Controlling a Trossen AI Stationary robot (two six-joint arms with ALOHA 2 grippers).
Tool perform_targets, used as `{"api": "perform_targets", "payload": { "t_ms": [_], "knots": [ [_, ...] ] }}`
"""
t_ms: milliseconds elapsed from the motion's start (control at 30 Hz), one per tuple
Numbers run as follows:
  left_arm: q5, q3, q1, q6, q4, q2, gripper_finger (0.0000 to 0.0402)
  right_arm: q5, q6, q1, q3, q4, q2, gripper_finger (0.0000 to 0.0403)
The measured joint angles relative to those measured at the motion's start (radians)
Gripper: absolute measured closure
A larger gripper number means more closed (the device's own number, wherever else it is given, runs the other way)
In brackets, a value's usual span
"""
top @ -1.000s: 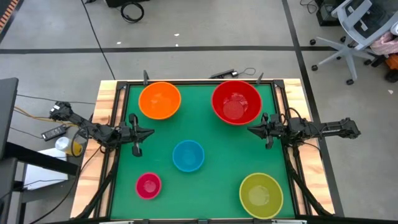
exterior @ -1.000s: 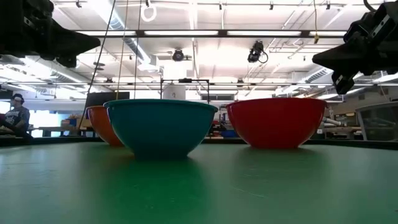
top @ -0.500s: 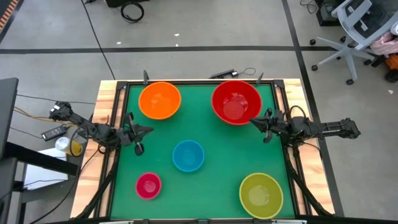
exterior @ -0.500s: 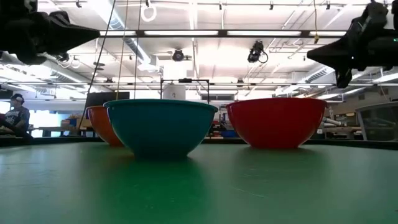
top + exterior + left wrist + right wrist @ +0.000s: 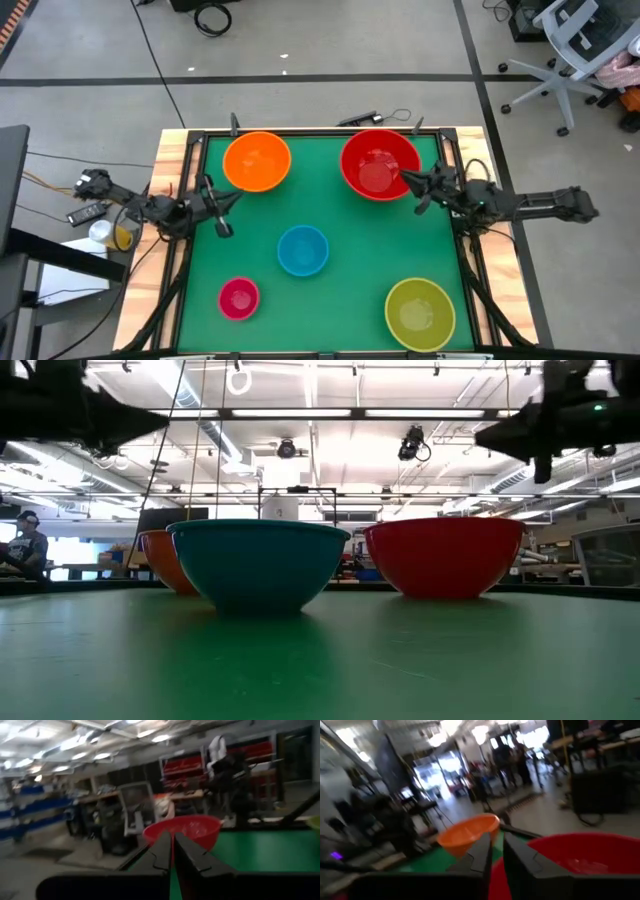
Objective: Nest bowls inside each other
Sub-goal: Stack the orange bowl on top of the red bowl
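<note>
Five bowls stand upright on the green mat (image 5: 340, 230): orange (image 5: 257, 161) far left, red (image 5: 380, 164) far right, blue (image 5: 302, 250) in the middle, small pink (image 5: 238, 298) near left, yellow-green (image 5: 420, 314) near right. My left gripper (image 5: 237, 195) hovers shut at the left edge, near the orange bowl, pointing across the table at the red bowl (image 5: 185, 830). My right gripper (image 5: 406, 178) hangs above the red bowl's right rim (image 5: 580, 855), a narrow gap between its fingers, and points toward the orange bowl (image 5: 470, 832). Neither gripper holds anything.
Black rails frame the mat on all sides (image 5: 170, 250). Open green mat lies between the blue bowl (image 5: 258, 565) and the red bowl (image 5: 445, 558). Beyond the table are an office chair (image 5: 575, 50), cables and people in the room.
My right gripper has risen and swung toward the table's far edge, from beside the red bowl to above its right rim. My left gripper has swung a little toward the orange bowl. No bowl has moved.
</note>
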Motion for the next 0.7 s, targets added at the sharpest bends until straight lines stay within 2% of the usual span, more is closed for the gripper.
{"api": "perform_targets", "payload": {
  "t_ms": [133, 267, 400, 567, 700],
  "knots": [
    [0.0, 0.004, 0.075, -0.097, -0.063, 0.067, 0.0379, 0.001, -0.045, -0.038, 0.089, -0.029, 0.192, 0.0296],
    [0.0, 0.082, 0.15, -0.24, -0.278, 0.166, 0.0366, -0.029, -0.118, -0.08, 0.189, -0.031, 0.349, 0.0247],
    [0.003, 0.175, 0.191, -0.295, -0.443, 0.286, 0.0317, -0.092, -0.206, -0.112, 0.298, -0.055, 0.485, 0.0203],
    [0.001, 0.282, 0.209, -0.222, -0.449, 0.392, 0.0246, -0.101, -0.339, -0.121, 0.452, -0.067, 0.701, 0.0162],
    [0.0, 0.355, 0.217, -0.22, -0.452, 0.436, 0.0215, -0.115, -0.446, -0.124, 0.601, -0.078, 0.912, 0.0146]
  ]
}}
